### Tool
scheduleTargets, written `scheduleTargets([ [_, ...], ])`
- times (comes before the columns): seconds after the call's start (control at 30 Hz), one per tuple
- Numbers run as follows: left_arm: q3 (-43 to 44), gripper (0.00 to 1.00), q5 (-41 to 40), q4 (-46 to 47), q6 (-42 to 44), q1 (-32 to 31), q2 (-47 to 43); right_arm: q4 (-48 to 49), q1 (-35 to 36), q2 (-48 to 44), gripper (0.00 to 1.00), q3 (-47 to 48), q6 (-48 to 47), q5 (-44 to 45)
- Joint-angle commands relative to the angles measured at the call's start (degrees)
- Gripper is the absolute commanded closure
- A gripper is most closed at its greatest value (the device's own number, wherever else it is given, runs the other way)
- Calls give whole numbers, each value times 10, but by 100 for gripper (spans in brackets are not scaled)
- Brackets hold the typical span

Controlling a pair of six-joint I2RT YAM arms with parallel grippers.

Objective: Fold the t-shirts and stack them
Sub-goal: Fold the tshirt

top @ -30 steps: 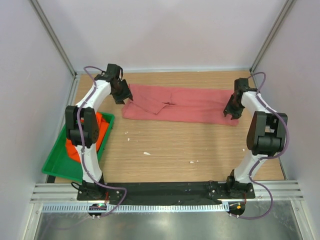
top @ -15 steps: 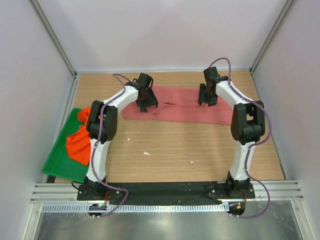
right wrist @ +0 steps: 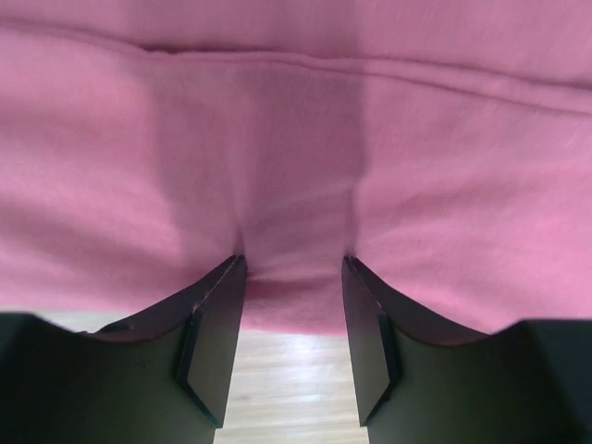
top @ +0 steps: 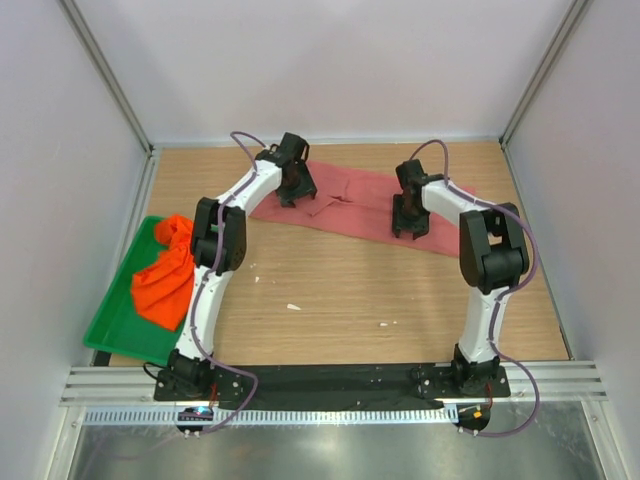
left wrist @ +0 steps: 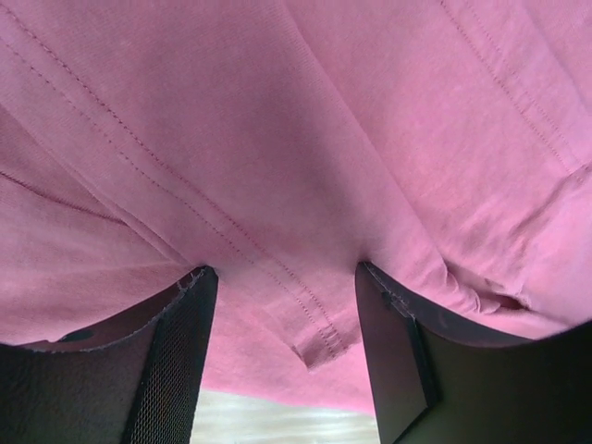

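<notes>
Looking from above, 2 shirts are seen: 1 pink shirt spread as a long band across the far part of the table, and 1 orange shirt crumpled in 1 green tray at the left edge. Only pink cloth and a strip of wood are shown in the wrist views. Both arms are stretched forward and bent inward. The left gripper is set on the band's left part, the right gripper toward its right. Each pair of fingers is held apart, released, with cloth lying unpinched in the gap.
</notes>
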Motion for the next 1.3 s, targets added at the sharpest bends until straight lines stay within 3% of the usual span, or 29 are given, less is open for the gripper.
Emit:
scheduleTargets([
  [0.0, 71, 37, 8, -64, 75, 11, 72, 0, 27, -39, 48, -70, 42, 6],
  [0.17, 157, 37, 33, -106, 127, 24, 127, 18, 89, -87, 47, -170, 90, -39],
  [0.3, 192, 37, 111, -84, 178, 47, 139, 33, 199, -111, 47, -199, 131, -109],
  [0.5, 194, 32, 164, -6, 286, 50, 133, 32, 290, -101, 47, -104, 159, -198],
  [0.63, 209, 27, 144, -2, 319, 51, 96, -20, 279, -125, 46, -10, 123, -142],
  [0.77, 175, 25, 85, 16, 284, 50, 14, -77, 240, -156, 45, 21, 55, -83],
  [0.93, 93, 24, 48, 59, 215, 35, -60, -59, 173, -192, 44, -64, -27, -109],
  [1.07, 64, 26, 3, 57, 148, 1, -52, -21, 146, -207, 44, -110, -99, -121],
  [1.27, 43, 27, -40, 49, 26, -31, -3, 19, 146, -192, 44, -141, -84, -125],
])
